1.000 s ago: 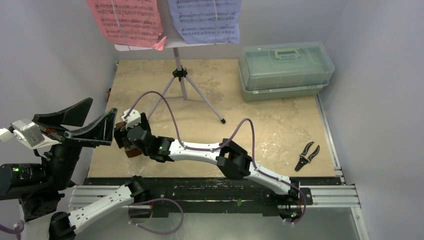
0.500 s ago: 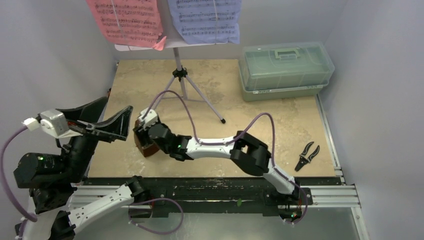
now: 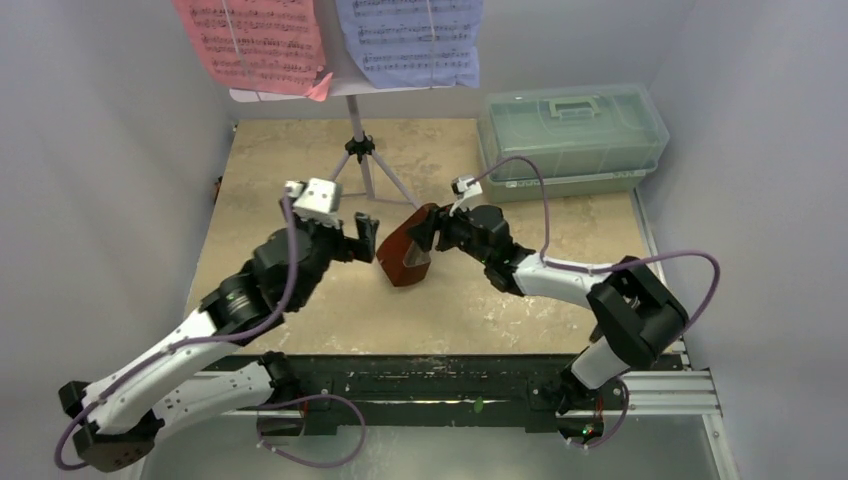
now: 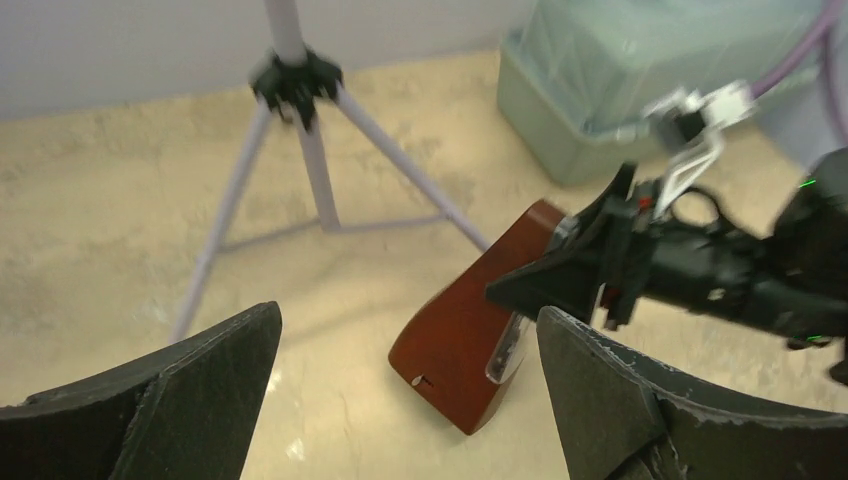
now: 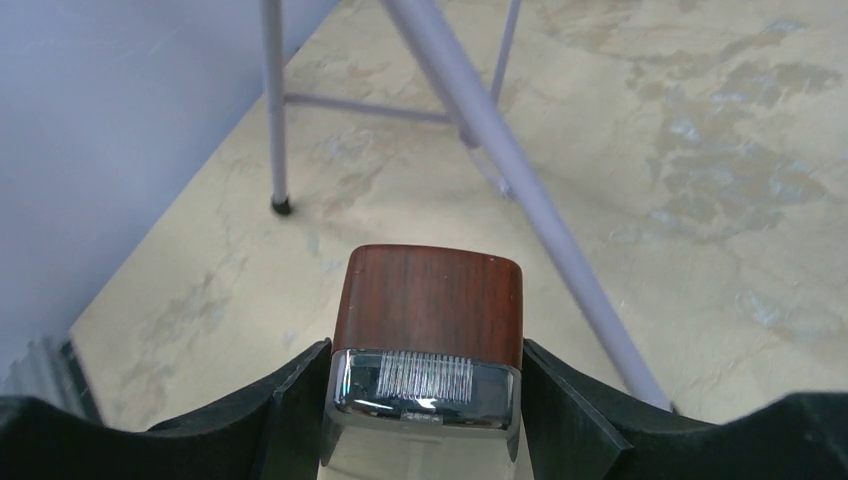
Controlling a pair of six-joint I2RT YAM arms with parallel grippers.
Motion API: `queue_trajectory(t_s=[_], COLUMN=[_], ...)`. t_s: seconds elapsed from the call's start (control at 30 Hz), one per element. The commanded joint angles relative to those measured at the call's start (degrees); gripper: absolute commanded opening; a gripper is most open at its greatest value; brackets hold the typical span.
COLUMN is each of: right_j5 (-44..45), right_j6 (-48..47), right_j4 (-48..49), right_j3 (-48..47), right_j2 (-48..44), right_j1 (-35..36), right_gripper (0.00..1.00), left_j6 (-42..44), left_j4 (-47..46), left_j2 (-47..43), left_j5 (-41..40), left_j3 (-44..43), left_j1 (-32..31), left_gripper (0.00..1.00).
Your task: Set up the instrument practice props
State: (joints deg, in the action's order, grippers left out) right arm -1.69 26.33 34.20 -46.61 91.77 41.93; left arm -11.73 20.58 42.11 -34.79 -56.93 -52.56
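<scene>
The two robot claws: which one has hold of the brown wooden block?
The right gripper: its jaws are clamped on either side of the brown metronome. The left gripper is spread wide close by, holding nothing.

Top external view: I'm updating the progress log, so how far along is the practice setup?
Done: the music stand is up, pink sheet and blue sheet on it. In hand: the right gripper clamps the tilted brown metronome, the left gripper open beside it. Left: stand the metronome upright and release.
</scene>
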Motion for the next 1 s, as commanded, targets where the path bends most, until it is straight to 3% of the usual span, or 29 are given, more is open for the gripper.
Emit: queue_trajectory(t_s=[0.0,0.13,0.3,0.43,0.57,0.77,0.97], right_j5=[-12.8,-21.3,-31.9,-36.4,-39.1,-40.3,-40.1], right_j6=[1.8,4.8,8.9,12.1,15.6,17.4,17.5], right_j4=[5.9,9.6,14.8,15.7,19.1,21.3,20.5], right_j3=[8.5,14.4,16.1,14.4,13.6,13.5,12.8], right_j2=[-8.3,-11.7,-9.4,-5.4,-1.8,0.6,0.4], right_j1=[-1.6,-7.7,-14.1,-16.7,-16.9,-16.9,-16.9], right_gripper=[0.00,0.00,0.00,0.00,0.00,0.00,0.00], left_j6=[-9.9,-13.6,-14.9,-14.7,-13.7,-8.9,-7.8], left_j4=[-0.9,-0.5,2.0,4.1,5.4,6.5,9.1], left_j2=[7.2,15.0,24.0,29.2,36.3,41.7,46.2], left_j5=[2.8,11.1,19.2,22.8,26.7,22.6,20.0], left_j3=[4.6,6.7,6.2,5.4,3.0,-1.1,-5.4], left_j1=[0.0,0.9,1.9,1.9,1.8,-0.7,-4.4], left_gripper=[1.00,1.00,1.00,1.00,0.94,0.91,0.80])
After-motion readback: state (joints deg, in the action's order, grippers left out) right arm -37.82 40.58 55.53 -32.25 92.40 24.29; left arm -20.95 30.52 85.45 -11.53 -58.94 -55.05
